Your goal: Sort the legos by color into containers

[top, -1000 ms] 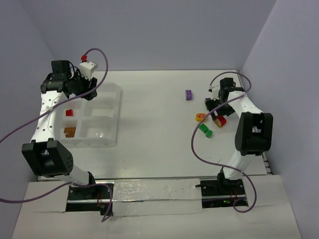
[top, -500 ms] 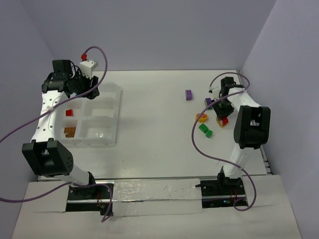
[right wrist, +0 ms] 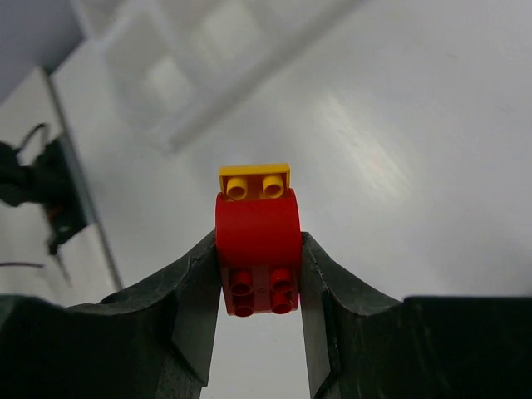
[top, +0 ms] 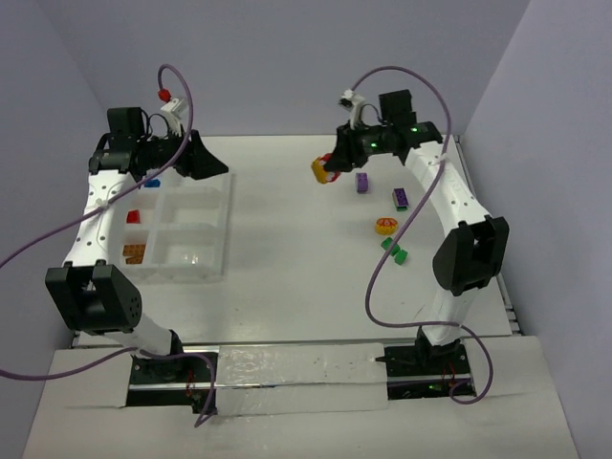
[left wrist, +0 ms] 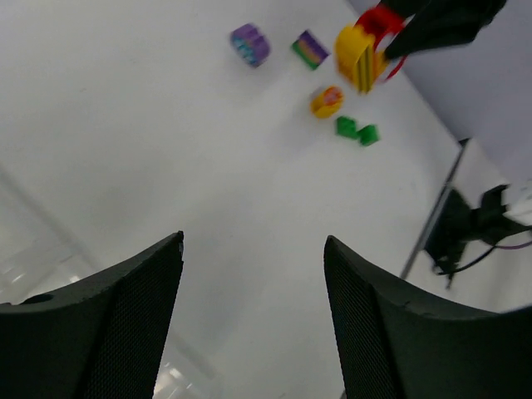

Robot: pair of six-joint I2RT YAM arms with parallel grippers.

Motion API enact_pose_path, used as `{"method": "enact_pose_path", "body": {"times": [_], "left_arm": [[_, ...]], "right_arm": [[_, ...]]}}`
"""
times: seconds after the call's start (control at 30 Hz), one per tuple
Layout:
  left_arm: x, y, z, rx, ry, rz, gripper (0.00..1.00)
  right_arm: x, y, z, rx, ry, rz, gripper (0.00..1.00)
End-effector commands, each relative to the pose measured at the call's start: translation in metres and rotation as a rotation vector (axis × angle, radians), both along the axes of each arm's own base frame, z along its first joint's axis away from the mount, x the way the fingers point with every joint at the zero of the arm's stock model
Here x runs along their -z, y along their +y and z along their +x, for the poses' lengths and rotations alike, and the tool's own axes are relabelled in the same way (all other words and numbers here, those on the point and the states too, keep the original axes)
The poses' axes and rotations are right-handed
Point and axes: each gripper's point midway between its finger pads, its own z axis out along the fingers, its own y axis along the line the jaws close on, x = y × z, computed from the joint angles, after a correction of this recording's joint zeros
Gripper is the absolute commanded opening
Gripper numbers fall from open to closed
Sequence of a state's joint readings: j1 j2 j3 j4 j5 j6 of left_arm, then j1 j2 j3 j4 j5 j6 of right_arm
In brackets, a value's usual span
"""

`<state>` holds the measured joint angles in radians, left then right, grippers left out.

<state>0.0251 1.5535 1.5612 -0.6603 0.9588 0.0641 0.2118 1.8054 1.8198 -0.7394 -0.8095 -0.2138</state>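
Note:
My right gripper (top: 330, 170) is shut on a red rounded lego (right wrist: 258, 241) with a yellow piece (right wrist: 254, 181) stuck to it, held in the air over the back middle of the table. My left gripper (top: 206, 158) is open and empty above the back edge of the clear divided tray (top: 222, 225). The tray holds a red lego (top: 133, 217), an orange lego (top: 134, 252) and a blue lego (top: 151, 182) in separate compartments. Two purple legos (top: 363, 182) (top: 401, 198), an orange-yellow round piece (top: 385, 227) and green legos (top: 394, 251) lie on the table at the right.
The left wrist view shows the held piece (left wrist: 362, 54), the purple legos (left wrist: 249, 43), the orange piece (left wrist: 327, 100) and the green ones (left wrist: 357, 130) far off. The right wrist view shows the tray (right wrist: 208, 50) blurred in the distance. Walls close the back and sides.
My right gripper took the red-and-yellow piece from the right-hand pile, lifted it and swung it left toward the back middle. My left gripper moved right over the tray's back edge.

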Motion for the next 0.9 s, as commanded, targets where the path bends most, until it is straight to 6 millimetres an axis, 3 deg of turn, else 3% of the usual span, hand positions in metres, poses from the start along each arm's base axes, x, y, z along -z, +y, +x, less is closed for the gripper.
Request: {"method": "enact_pose_path", "body": {"times": [0.0, 0.03, 0.23, 0.67, 0.8, 0.87], "left_arm": [[-0.045, -0.029, 0.0, 0.133, -0.016, -0.2, 0.75], [-0.044, -0.046, -0.006, 0.182, 0.015, -0.222, 0.75], [-0.034, -0.082, -0.012, 0.291, 0.005, -0.196, 0.76], [-0.029, -0.114, -0.041, 0.473, -0.024, -0.201, 0.76], [-0.033, -0.117, -0.045, 0.508, -0.019, -0.22, 0.6], [-0.031, -0.117, -0.046, 0.528, -0.042, -0.218, 0.37]], "right_arm": [[-0.056, 0.063, -0.025, -0.182, -0.047, 0.212, 0.0], [-0.056, 0.079, -0.031, -0.214, -0.026, 0.226, 0.0], [-0.076, 0.125, -0.044, -0.312, -0.065, 0.276, 0.0], [-0.088, 0.146, -0.061, -0.395, -0.065, 0.309, 0.0], [-0.089, 0.148, -0.064, -0.409, -0.054, 0.32, 0.0], [-0.09, 0.148, -0.064, -0.412, -0.046, 0.325, 0.0]]}}
